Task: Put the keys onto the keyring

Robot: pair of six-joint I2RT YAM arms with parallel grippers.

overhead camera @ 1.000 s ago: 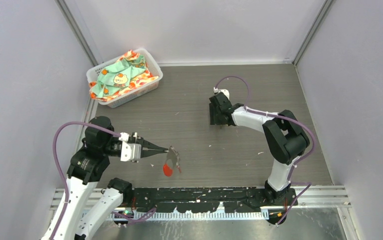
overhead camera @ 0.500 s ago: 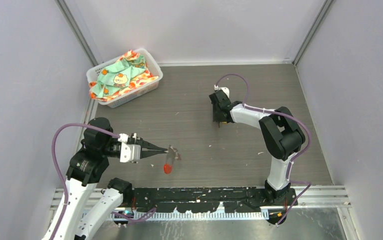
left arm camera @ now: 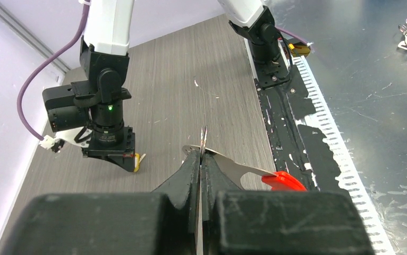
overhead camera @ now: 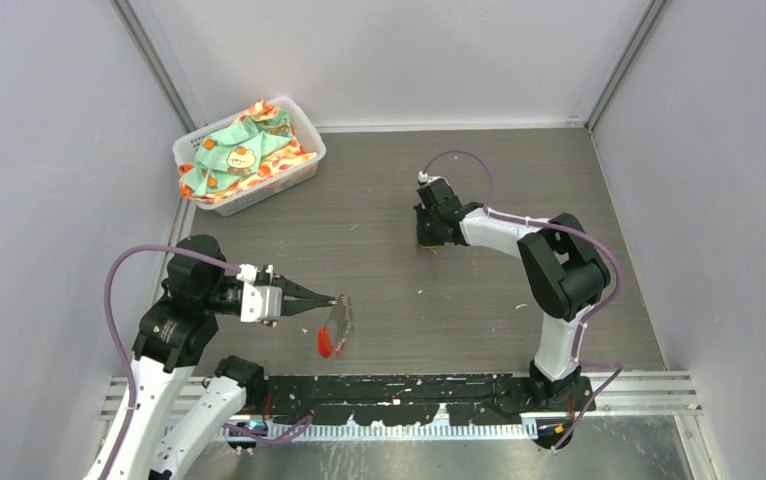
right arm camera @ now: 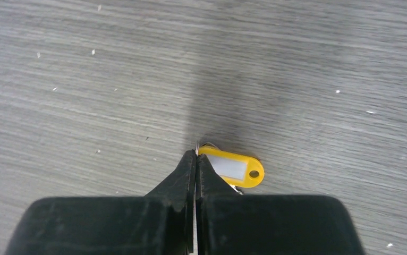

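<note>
While low and far forward, right gripper (right arm camera: pixel 196 152) tight on yellow key (right arm camera: pixel 232 168).

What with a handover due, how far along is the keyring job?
Nothing looks threaded yet. In hand: the left tool pinches the keyring off the table; the right tool is shut on the metal end of the yellow-tagged key, which lies flat on the table. Left: lifting that key and threading it on.

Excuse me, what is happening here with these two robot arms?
The left gripper, jaws shut, holds a silver metal keyring with a red end. The right gripper, jaws also shut, is down on the grey table at the metal end of a yellow plastic key tag. Whether it grips the tag is unclear.
</note>
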